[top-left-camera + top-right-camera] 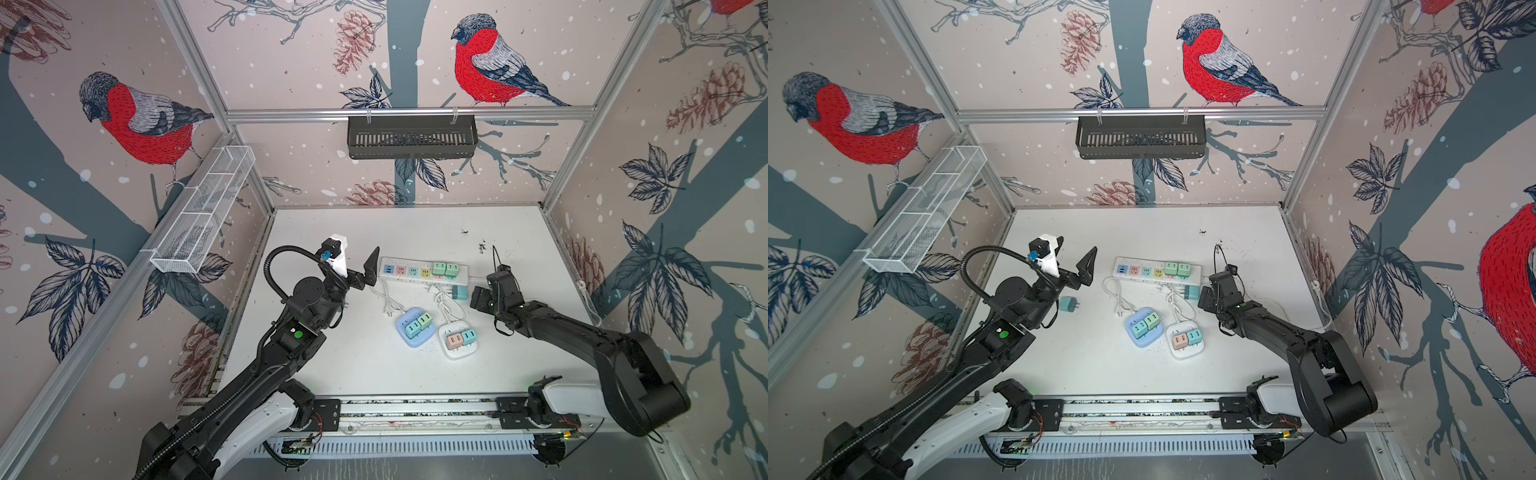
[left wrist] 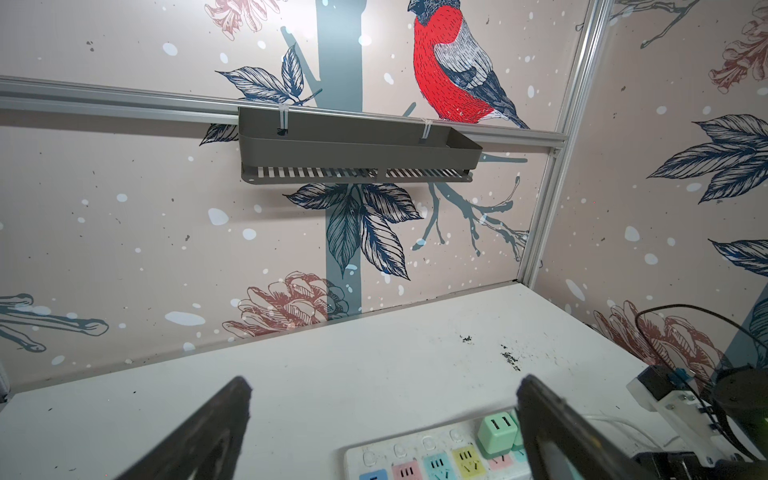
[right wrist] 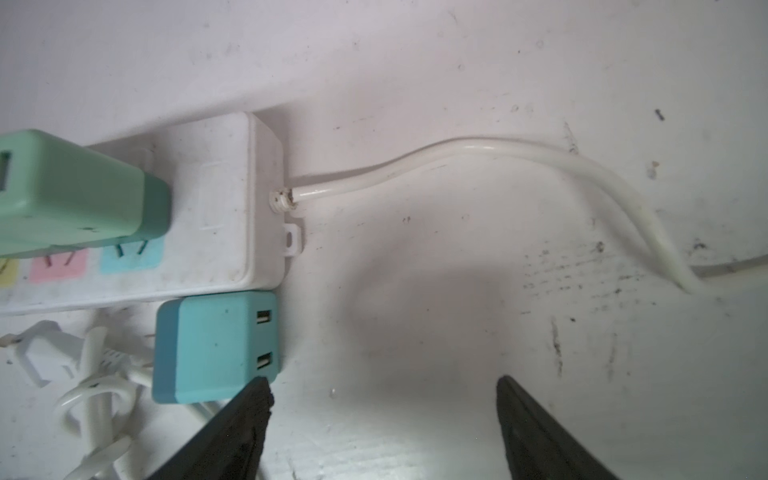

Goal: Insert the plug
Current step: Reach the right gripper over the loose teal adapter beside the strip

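A white power strip [image 1: 409,272] with coloured sockets lies at mid-table, two green plugs [image 1: 444,269] seated at its right end. A teal plug [image 3: 214,349] lies on its side on the table against the strip's cord end, also visible in a top view [image 1: 460,292]. My right gripper [image 3: 382,388] hovers open just right of it; one fingertip [image 3: 257,392] is at the plug's corner and nothing sits between the jaws. My left gripper [image 2: 384,384] is open and empty, raised at the strip's left end. Another teal plug [image 1: 1068,304] lies loose by the left arm.
A blue socket hub [image 1: 405,338] holding two green plugs and a white hub [image 1: 446,351] holding a pink and a teal plug sit in front of the strip, with coiled white cords [image 1: 386,297] between. The strip's cord [image 3: 540,153] trails right. Baskets hang on the back and left walls.
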Motion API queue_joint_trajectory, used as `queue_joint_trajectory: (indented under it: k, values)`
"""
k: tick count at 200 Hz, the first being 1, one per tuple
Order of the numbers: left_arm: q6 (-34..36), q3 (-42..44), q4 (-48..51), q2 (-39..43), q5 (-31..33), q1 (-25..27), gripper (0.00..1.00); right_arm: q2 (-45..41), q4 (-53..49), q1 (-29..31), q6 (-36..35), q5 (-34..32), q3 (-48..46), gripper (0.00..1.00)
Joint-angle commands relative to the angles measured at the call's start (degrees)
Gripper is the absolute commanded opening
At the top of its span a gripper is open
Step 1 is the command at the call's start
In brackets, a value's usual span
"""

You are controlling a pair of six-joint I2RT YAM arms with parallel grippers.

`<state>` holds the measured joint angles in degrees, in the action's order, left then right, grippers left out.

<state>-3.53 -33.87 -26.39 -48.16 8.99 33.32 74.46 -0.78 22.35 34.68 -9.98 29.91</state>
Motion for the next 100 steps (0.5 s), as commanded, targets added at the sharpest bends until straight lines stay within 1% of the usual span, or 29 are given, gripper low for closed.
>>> queue_joint_trajectory:
  k: [1, 22, 36, 60, 73, 100]
  values:
    - [-0.2, -0.1, -1.8, -0.2, -0.7, -0.1, 0.99, -1.4, 0.7, 2.1, 0.8, -0.1, 1.3, 0.86]
    - [-0.1, -0.4, -1.4, -0.8, -0.8, -0.1, 0.99, 0.8, -1.1, 6.7, 0.6, -2.7, 5.3, 0.87]
    - [-0.1, -0.6, -1.2, -1.0, -0.7, -0.1, 0.99, 4.2, -1.9, 8.2, 0.5, -3.3, 8.1, 0.88]
    - [0.0, -0.8, -0.9, -0.9, -0.8, -0.1, 0.99, 10.8, -2.4, 8.2, 0.4, -2.4, 12.2, 0.87]
    - [0.0, -0.7, -0.8, -0.6, -0.9, -0.1, 0.99, 14.0, -3.0, 8.1, 0.0, -3.2, 14.4, 0.87]
    - [0.1, -0.4, -0.8, 0.1, -1.0, -0.1, 0.99, 18.2, -2.7, 7.4, -0.5, -3.5, 15.8, 0.87]
